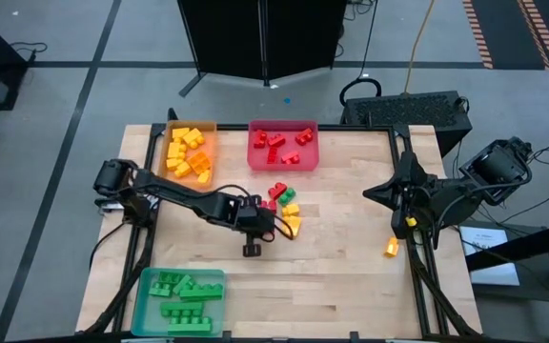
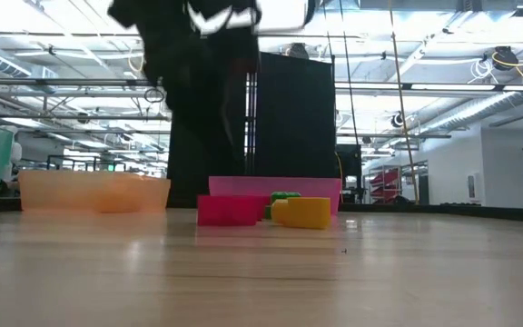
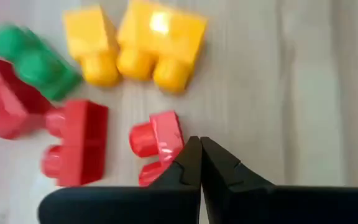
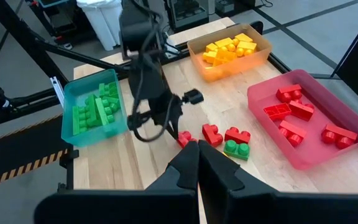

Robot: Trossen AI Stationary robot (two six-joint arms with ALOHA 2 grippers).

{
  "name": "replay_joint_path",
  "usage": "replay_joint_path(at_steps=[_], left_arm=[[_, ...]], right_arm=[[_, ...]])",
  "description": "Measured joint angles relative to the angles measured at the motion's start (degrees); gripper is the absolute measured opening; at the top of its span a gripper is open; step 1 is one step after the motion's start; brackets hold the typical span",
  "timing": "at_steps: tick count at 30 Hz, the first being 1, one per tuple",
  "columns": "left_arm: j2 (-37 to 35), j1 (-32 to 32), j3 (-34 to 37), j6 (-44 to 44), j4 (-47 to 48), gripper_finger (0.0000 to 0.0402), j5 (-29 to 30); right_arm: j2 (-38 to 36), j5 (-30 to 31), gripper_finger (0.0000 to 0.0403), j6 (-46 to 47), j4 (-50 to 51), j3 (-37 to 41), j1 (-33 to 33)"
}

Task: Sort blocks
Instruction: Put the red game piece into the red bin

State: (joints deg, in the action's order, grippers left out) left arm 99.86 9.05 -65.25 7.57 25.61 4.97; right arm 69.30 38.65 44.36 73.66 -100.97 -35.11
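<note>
A loose cluster of blocks lies mid-table: red (image 1: 277, 191), green (image 1: 287, 208) and yellow (image 1: 293, 225). My left gripper (image 3: 199, 163) is shut and low over the table at the cluster's near-left side (image 1: 254, 227). Its fingers stand right beside a small red block (image 3: 157, 140). Beyond that block are two larger red blocks (image 3: 79, 149), a green one (image 3: 33, 59) and two yellow ones (image 3: 160, 37). A single yellow block (image 1: 392, 249) lies near the right arm. My right gripper (image 4: 197, 154) is shut on nothing, raised at the table's right side. My left gripper's shut fingers (image 3: 185, 168) point down at the table right beside the small red block's flat side, opposite its studs. The finger hides the meeting place, so I cannot tell whether its outer side touches the block, which lies flat on the table.
Three trays hold sorted blocks. The orange tray (image 1: 208, 157) with yellow blocks sits far left, the red tray (image 1: 282, 167) with red blocks far centre, and the teal tray (image 1: 146, 295) with green blocks at the near-left corner. Bare wood lies between the cluster and the right arm.
</note>
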Motion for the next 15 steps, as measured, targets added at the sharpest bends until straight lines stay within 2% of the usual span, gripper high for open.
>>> replay_joint_path(at_steps=[5,9,12,15], left_arm=[[-1.82,1.19,-4.23,0.53,4.68,0.0001,3.59],[-2.54,1.22,-5.42,1.1,4.1,0.0003,5.15],[-1.72,1.11,-5.38,1.51,4.68,0.0025,0.83],[-0.85,1.29,-5.38,4.0,7.05,0.0068,-2.35]], right_arm=[[-0.01,-0.01,0.0,-0.04,0.01,0.0,0.01],[0.0,-0.03,0.0,-0.08,0.0,0.0,0.02],[0.0,-1.29,0.0,0.0,-0.01,0.0,0.02],[0.0,-2.75,0.0,0.0,0.01,0.0,0.02]])
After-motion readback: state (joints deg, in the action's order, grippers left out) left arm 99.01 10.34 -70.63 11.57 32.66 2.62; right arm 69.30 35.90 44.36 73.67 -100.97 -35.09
